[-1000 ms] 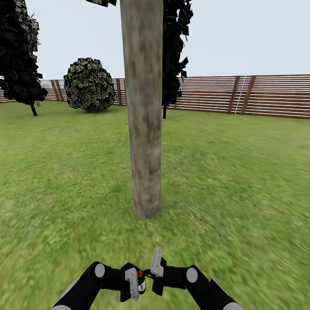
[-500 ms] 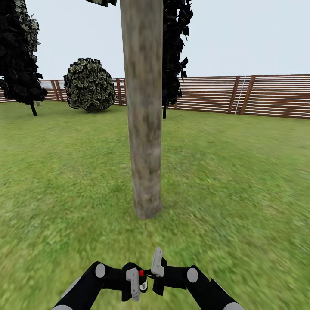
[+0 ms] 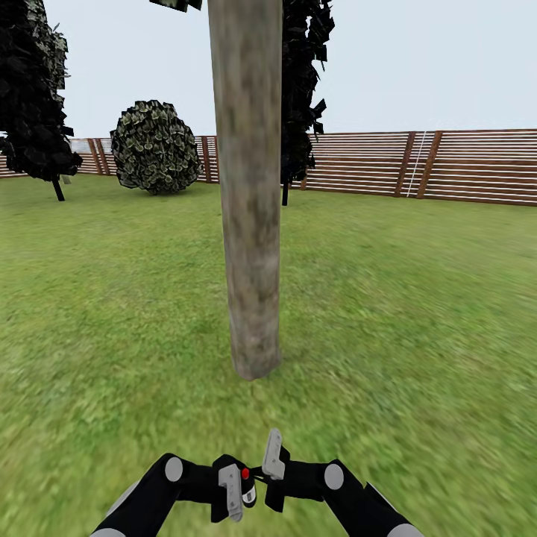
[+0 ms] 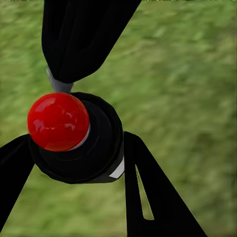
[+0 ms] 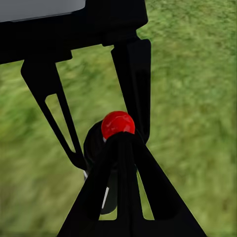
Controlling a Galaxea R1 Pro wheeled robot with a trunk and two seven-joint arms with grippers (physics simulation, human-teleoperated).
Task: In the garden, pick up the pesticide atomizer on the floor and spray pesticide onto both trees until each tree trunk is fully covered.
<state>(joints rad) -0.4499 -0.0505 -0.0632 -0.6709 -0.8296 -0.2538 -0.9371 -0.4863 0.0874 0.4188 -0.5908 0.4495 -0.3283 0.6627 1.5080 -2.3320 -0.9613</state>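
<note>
A thick pale tree trunk (image 3: 250,224) rises from the lawn straight ahead, its foot a short way beyond my hands. Low in the head view the pesticide atomizer (image 3: 244,485), a black bottle with a round red cap (image 4: 57,121), sits between the fingers of my left gripper (image 3: 235,488), which is shut on it. My right gripper (image 3: 270,466) is shut, its joined fingertips (image 5: 123,140) resting against the bottle just beside the red cap (image 5: 117,124). In the right wrist view the left gripper (image 5: 106,148) straddles the bottle from the far side.
Green lawn (image 3: 418,313) spreads all around the trunk. A brown slatted fence (image 3: 447,164) closes the back. A round mottled bush (image 3: 155,147) stands at the back left, with near-black conifers (image 3: 33,89) at the far left and behind the trunk (image 3: 302,89).
</note>
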